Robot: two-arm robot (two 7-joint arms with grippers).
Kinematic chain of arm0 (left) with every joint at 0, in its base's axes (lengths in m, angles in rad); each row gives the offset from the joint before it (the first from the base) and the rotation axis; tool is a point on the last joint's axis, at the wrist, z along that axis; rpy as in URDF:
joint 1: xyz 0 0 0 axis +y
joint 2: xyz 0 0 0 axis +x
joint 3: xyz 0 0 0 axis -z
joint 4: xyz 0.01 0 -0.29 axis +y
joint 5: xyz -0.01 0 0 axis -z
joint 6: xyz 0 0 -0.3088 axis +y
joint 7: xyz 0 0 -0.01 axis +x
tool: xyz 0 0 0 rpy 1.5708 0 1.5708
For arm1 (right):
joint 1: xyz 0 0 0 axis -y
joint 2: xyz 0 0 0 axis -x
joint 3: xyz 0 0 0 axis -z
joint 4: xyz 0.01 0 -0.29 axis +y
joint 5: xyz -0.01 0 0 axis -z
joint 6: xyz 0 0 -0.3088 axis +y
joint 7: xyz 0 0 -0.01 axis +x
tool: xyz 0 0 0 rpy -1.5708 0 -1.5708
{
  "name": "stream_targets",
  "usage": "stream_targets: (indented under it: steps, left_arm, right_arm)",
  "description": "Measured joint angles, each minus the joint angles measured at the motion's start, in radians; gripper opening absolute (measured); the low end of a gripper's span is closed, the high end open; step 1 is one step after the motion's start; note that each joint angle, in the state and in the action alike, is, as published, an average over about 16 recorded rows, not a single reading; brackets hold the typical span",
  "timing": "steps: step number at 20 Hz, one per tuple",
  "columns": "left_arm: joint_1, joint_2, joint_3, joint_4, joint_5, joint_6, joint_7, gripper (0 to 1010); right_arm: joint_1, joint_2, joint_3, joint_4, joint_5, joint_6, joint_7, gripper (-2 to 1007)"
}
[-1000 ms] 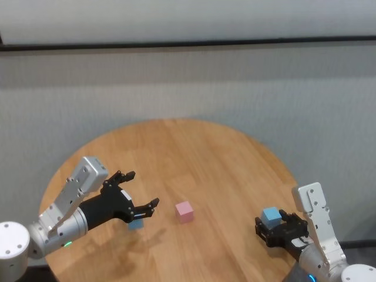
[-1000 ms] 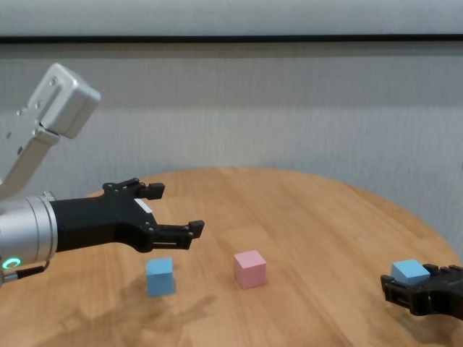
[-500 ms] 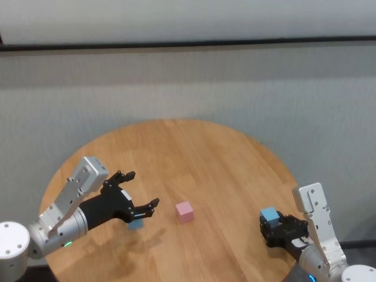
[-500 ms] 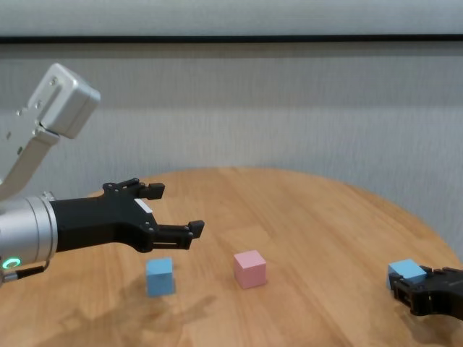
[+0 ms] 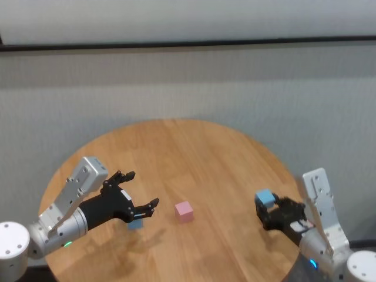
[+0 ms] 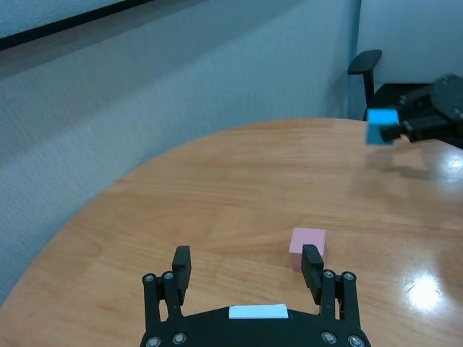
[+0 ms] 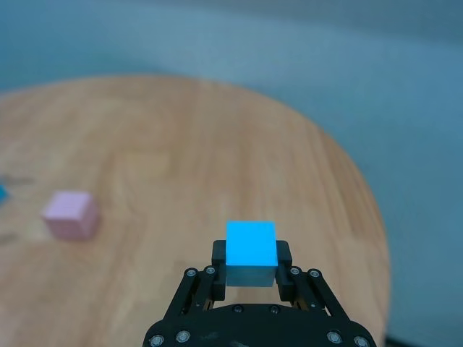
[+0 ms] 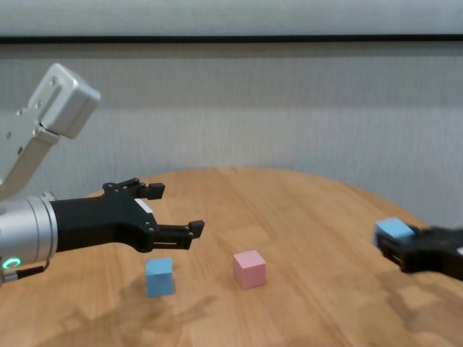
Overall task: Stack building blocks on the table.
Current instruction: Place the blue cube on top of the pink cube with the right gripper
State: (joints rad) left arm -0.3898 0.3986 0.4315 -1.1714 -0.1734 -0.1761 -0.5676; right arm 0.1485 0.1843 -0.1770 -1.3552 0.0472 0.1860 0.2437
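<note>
Right gripper (image 5: pixel 265 207): clamping one light blue block (image 5: pixel 264 198) between its fingers, holding it clear of the table (image 5: pixel 194 147) at the lower right of the head view.
Left gripper (image 5: pixel 136 197): hanging spread wide and empty at lower left, poised directly above the second blue block (image 8: pixel 160 277).
Pink block (image 5: pixel 184 211): sitting alone on the wood at lower centre, between the two grippers.
Key relation: pink block lying leftward of the held cube and lower; blue floor block just left of it, nearer the left gripper.
Likely next: carrying the held cube leftward over a resting block, then lowering squarely.
</note>
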Motion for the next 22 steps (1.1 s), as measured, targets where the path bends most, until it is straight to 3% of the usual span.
stream_targets:
  steps: [4, 11, 22]
  left_arm:
    - [0.000, 0.000, 0.000, 0.000, 0.000, 0.000, 0.000, 1003]
    - [0.000, 0.000, 0.000, 0.000, 0.000, 0.000, 0.000, 1003]
    - [0.000, 0.000, 0.000, 0.000, 0.000, 0.000, 0.000, 1003]
  right_arm:
    - [0.036, -0.001, -0.025, 0.023, 0.013, -0.030, 0.039, 368]
    - [0.107, -0.016, -0.087, 0.092, 0.035, -0.077, 0.101, 369]
    - [0.179, -0.041, -0.159, 0.192, 0.058, -0.124, 0.147, 369]
